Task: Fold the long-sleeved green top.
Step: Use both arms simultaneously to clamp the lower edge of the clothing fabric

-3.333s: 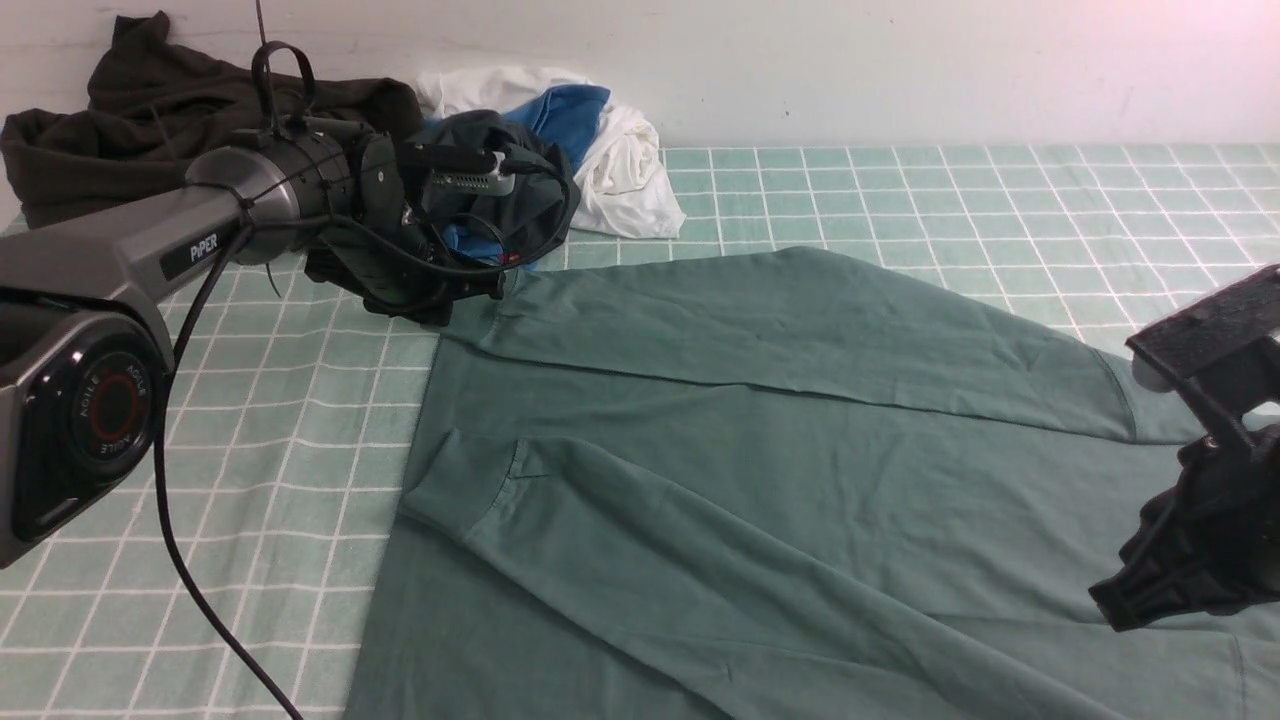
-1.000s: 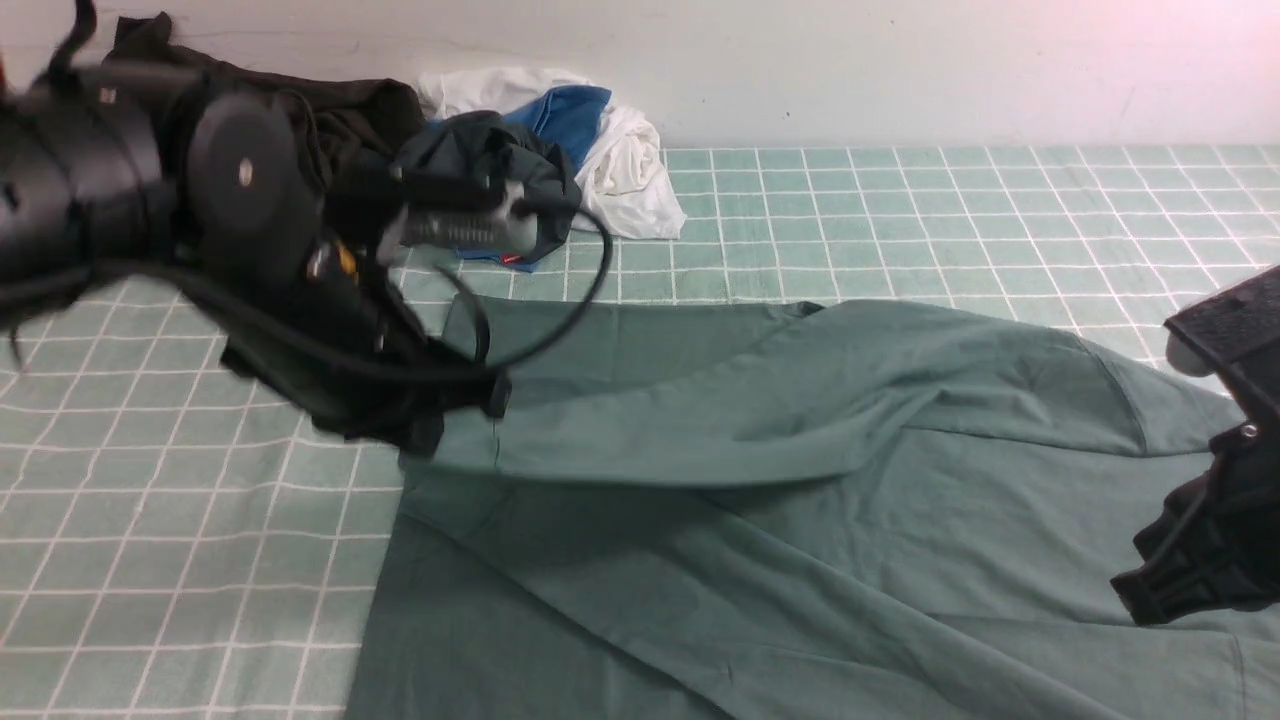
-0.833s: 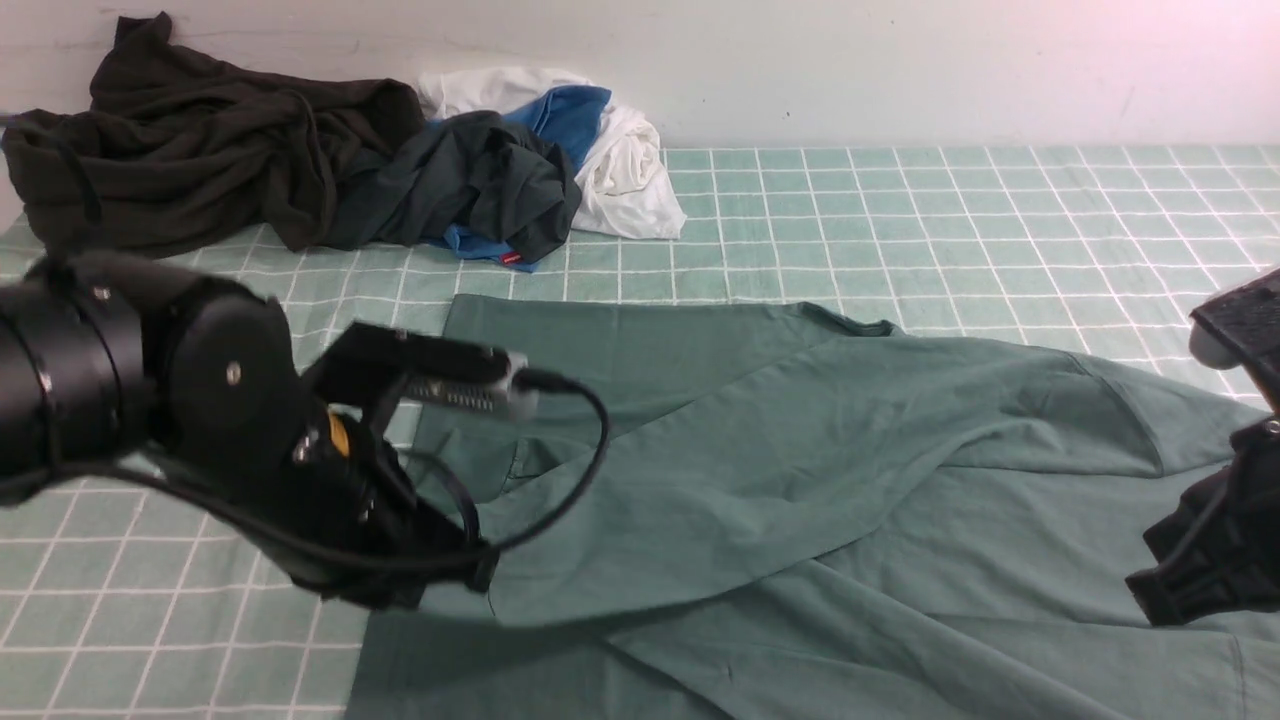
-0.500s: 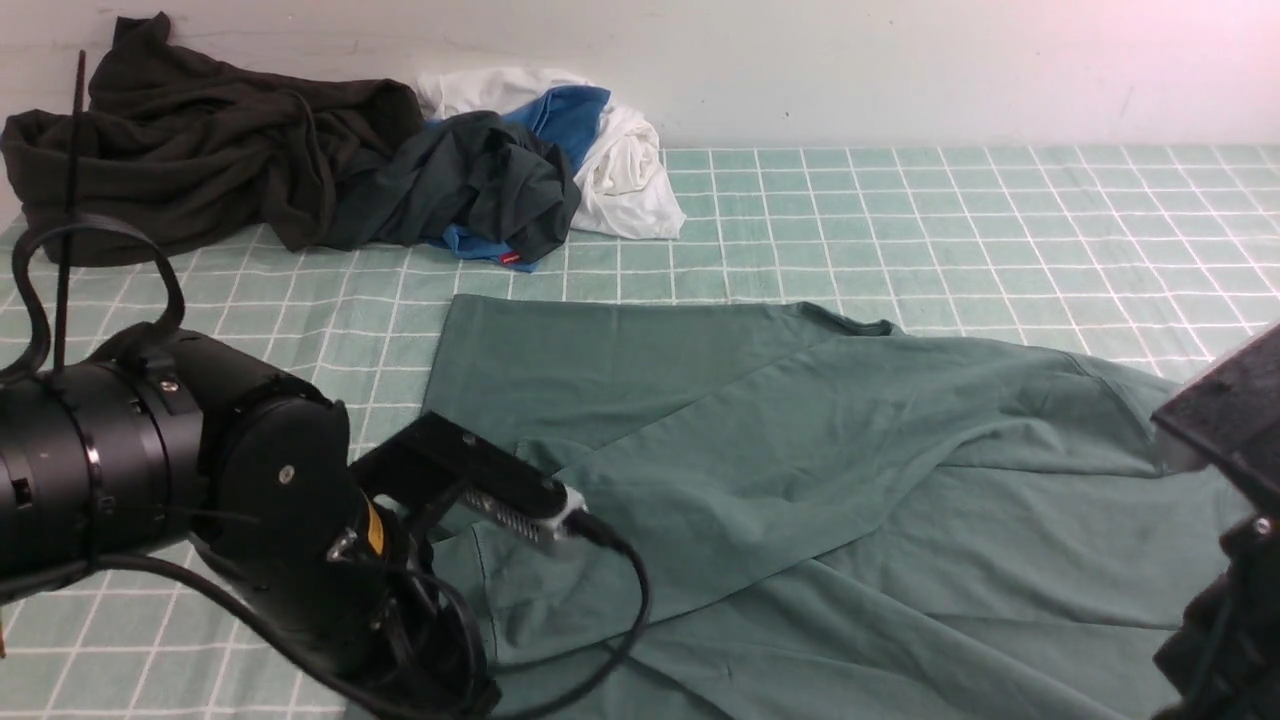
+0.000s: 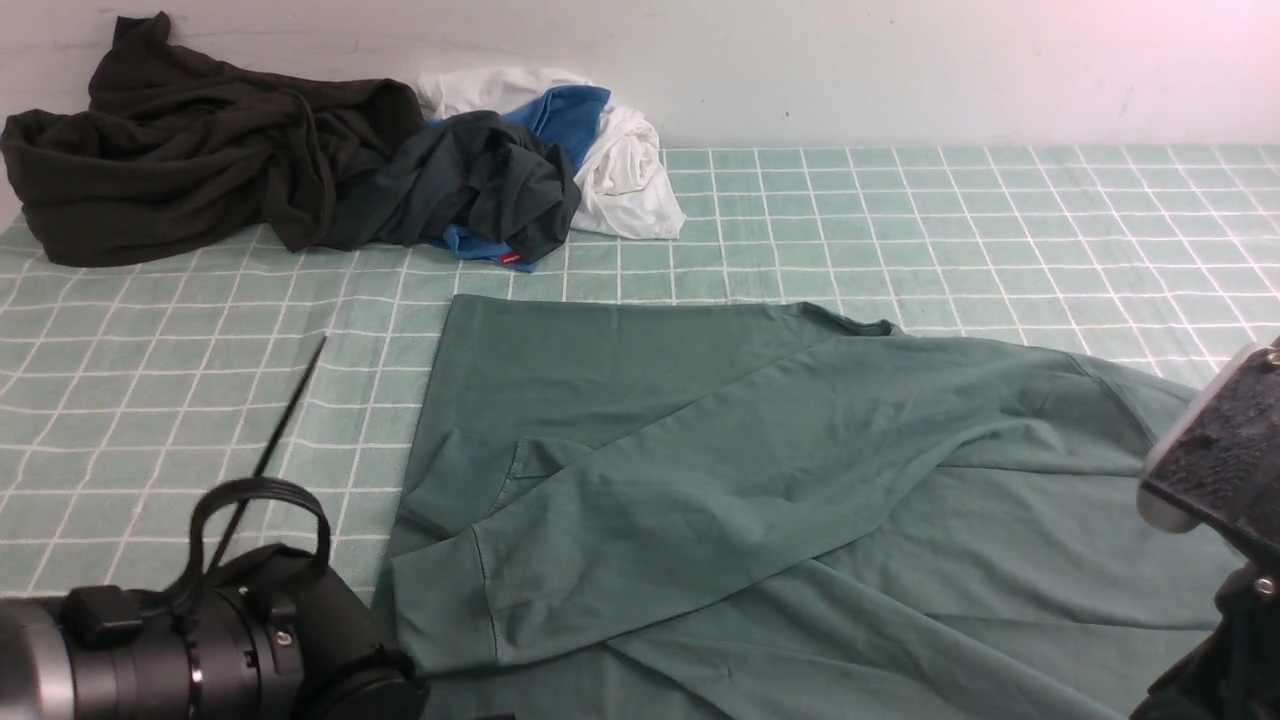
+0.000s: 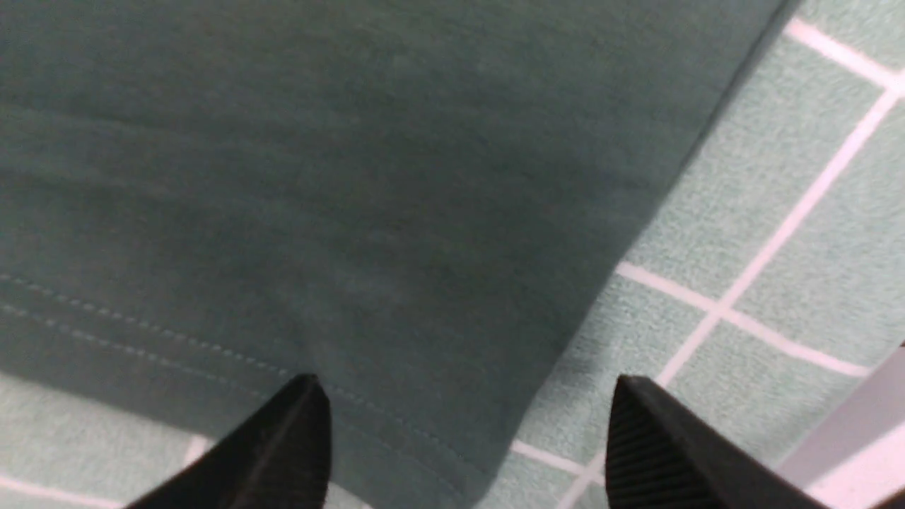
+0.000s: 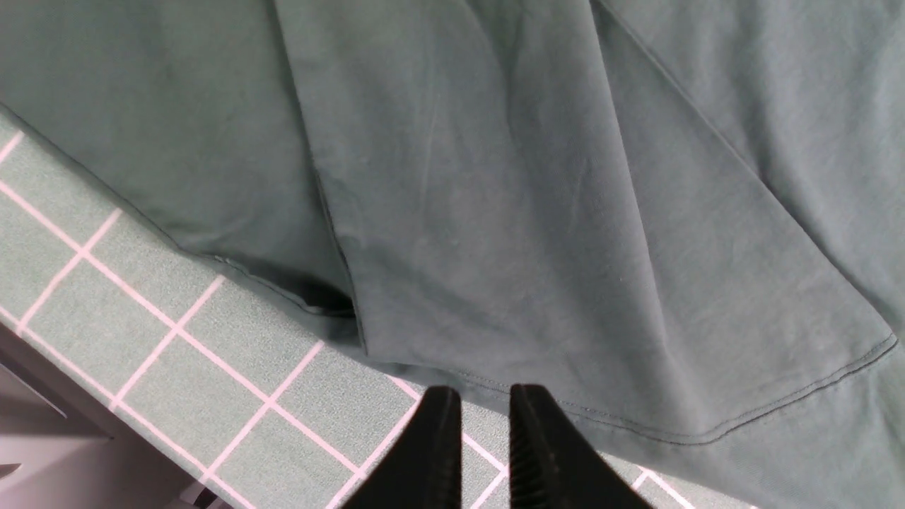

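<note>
Sage-green jersey: the green long-sleeved top (image 5: 760,480) lies spread flat, one layer on another, with a sleeve (image 5: 700,500) laid slantwise across its body. I judge it soft, light and limp. It has no stiffness to carry a crease, so any lifted part should sag and drag the layer beneath. It is not fragile, and not slippery on cloth.

At the top's left edge, the left gripper (image 6: 466,389) hangs just over a stitched hem corner (image 6: 396,424), jaws spread wide, holding nothing. The sleeve's cuff (image 5: 440,610) lies at this same edge, with a second cuff (image 5: 455,490) just beyond it. The best holds, I judge, are hems, cuffs and seamed corners, where doubled fabric gives the fingers something to bite. Pinch low and take one layer only.

At the top's right edge, the right gripper (image 7: 484,392) hovers over a curved hem (image 7: 778,406), fingers nearly together with a thin gap and nothing in it. Folded edges overlap here, so there is a risk of catching two layers.

Surface: a mint grid cloth (image 5: 900,210) lies under the top. It looks soft and likely to ruck if the top is dragged. Beyond the top's far left corner sits a blackish crumpled garment (image 5: 180,140). Beyond its far edge is a heap of white, blue and dark clothes (image 5: 540,150), only a small gap from the top. Right of the heap is open grid cloth. A pale wall (image 5: 900,70) stands behind all.
</note>
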